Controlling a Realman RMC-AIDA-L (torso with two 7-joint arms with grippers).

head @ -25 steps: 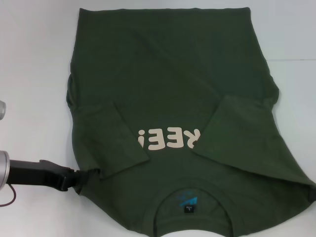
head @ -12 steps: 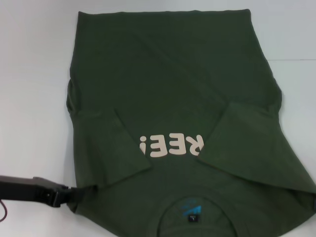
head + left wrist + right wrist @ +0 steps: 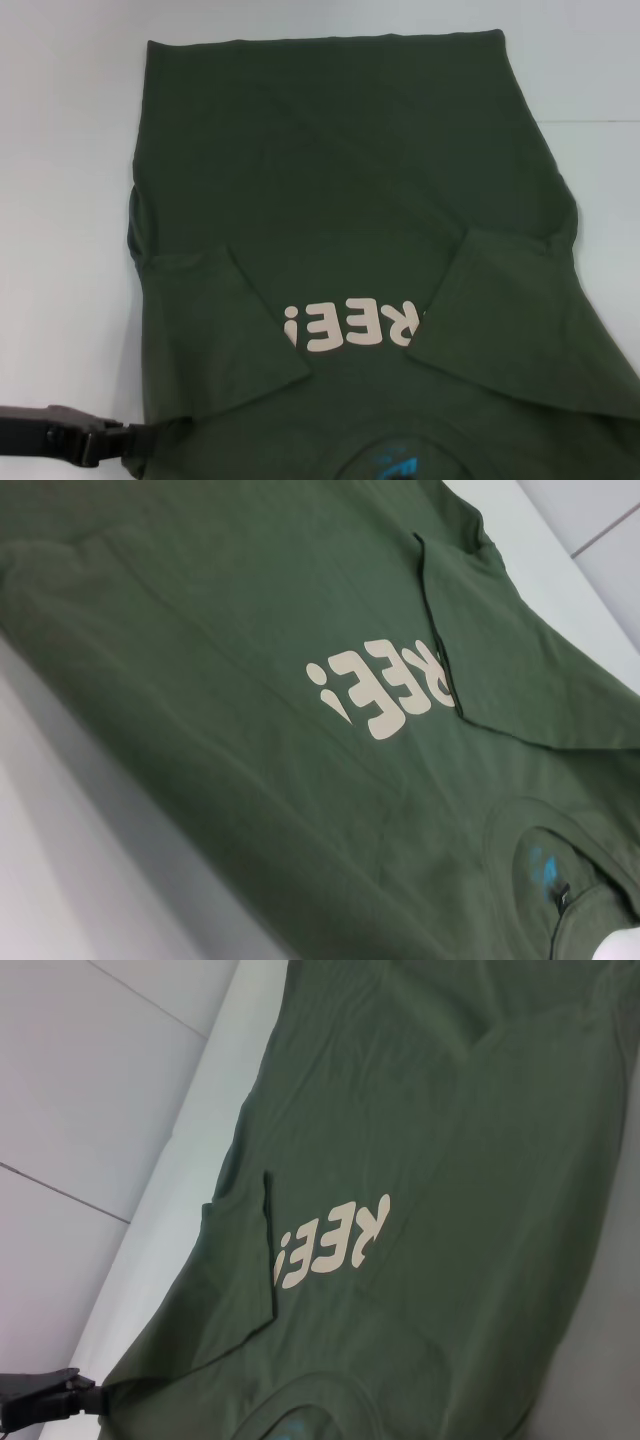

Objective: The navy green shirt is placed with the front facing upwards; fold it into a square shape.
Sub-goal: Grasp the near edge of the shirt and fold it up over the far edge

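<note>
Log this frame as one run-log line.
stage: sleeves folded in | shirt: shoulder end held up, rest on table, front up | left pincer: shut on shirt's near-left shoulder edge | right pincer: out of view

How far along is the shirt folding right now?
Done: both sleeves are folded in over the shirt, the right one hiding part of the lettering. In hand: the left gripper pinches the shoulder corner nearest the robot; the right one likely grips the shirt too. Left: the body lies full length, so the crosswise folds into a square remain.

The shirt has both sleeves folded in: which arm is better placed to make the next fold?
Probably neither. The left gripper is at the shirt near its shoulder corner, apparently pinching the cloth. The right gripper is outside the head view, but likely grips the shirt too.
</note>
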